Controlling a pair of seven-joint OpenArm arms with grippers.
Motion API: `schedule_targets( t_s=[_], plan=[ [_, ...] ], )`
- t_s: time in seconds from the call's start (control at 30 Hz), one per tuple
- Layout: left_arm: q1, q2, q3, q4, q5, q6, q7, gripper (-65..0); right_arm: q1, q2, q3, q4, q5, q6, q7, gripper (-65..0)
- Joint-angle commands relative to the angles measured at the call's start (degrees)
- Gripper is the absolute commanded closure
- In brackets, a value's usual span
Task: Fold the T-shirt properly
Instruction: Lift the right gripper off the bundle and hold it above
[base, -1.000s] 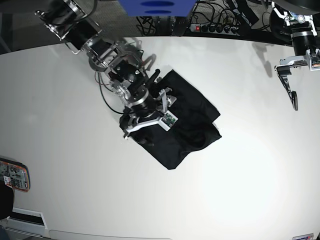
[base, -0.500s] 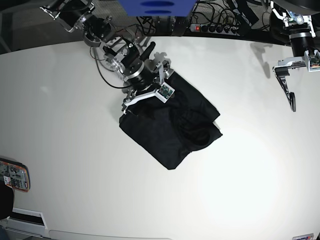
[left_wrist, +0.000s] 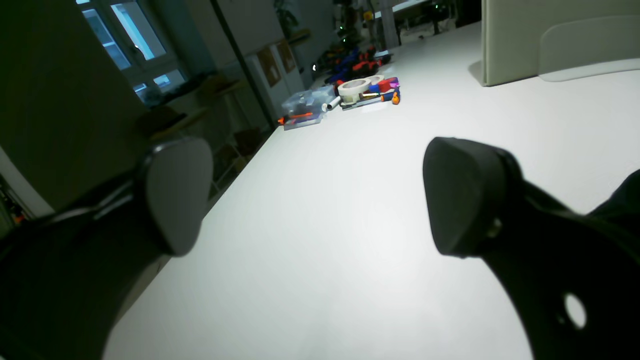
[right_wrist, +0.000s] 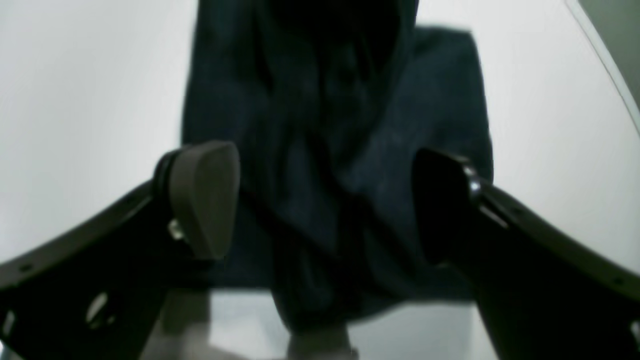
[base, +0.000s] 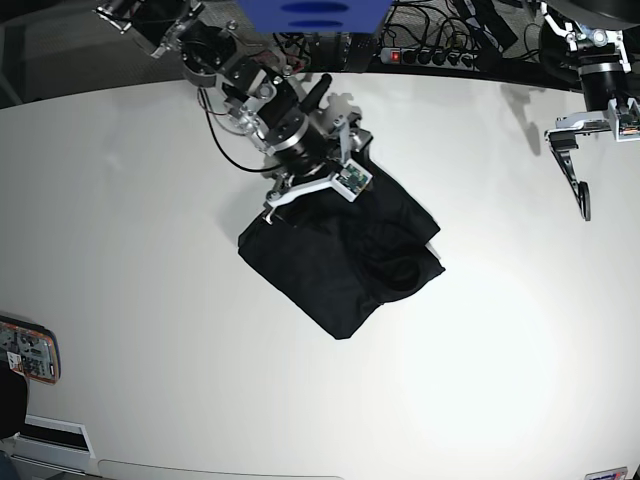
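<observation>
Nearest the base cam's front edge, a phone-like device w/ orange rim (base: 27, 351) lies flat at the table's (base: 500, 380) left corner, well apart from the work, prob. just parked out of the way. Mid-table sits the T-shirt (base: 340, 260): black, bunched into a rough slanted rectangle w/ a rumpled hump on its right side, so the fold looks partly done but not tidy. Right gripper (base: 320, 175) hangs well above the shirt's upper-left edge, jaws spread wide w/ nothing between them; in the right wrist view (right_wrist: 320, 210) the dark cloth fills the gap below the two pads, not pinched. My guess: it's poised there to pick a new edge or has let the cloth lie, can't tell which. Left gripper (base: 580, 185) is far off at the table's right side, well apart from the shirt, jaws also spread & empty; its wrist view (left_wrist: 315, 195) shows only bare tabletop between the pads, w/ a tape roll (left_wrist: 354, 89) & small tools far beyond. Likely kept clear so as not to snag the cloth. At the back edge, a power strip (base: 425, 56) & cables.
</observation>
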Motion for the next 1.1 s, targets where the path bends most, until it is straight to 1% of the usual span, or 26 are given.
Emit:
schedule_targets(
  t_s=[0.0,0.1,0.4,0.5,0.7,0.9,1.07],
  plan=[
    [0.6,-0.55,-0.26,0.83,-0.87,0.35,-1.51,-64.7,0.43,-0.78,0.21,0.62,-0.47,-0.47,1.24,-51.1],
    [0.51,-0.55,-0.26,0.83,-0.87,0.35,-1.51,-64.7,0.43,-2.45,0.21,-0.61,-0.47,-0.47,1.24,-51.1],
    [0.69,-0.55,-0.26,0.83,-0.87,0.35,-1.51,-64.7,0.35,-2.62,0.04,-9.58,-0.47,-0.73,1.59,-51.1],
    [0.6,-0.55,-0.26,0.83,-0.87,0.35,-1.51,-64.7,0.35,-2.62,0.04,-10.9,-0.47,-0.73,1.59,-51.1],
    [0.6,-0.55,-0.26,0.83,-0.87,0.35,-1.51,-64.7,0.17,-2.62,0.13,-10.19,-0.47,-0.73,1.33,-51.0],
    [0.51,-0.47,-0.26,0.83,-0.87,0.35,-1.51,-64.7,0.26,-2.62,0.39,-5.45,-0.47,-0.73,1.15,-51.0],
    [0.42,0.24,-0.26,0.83,-0.78,0.35,-1.51,-64.7,0.35,-2.62,0.21,-6.59,-0.47,-0.73,-0.17,-51.0]
  ],
)
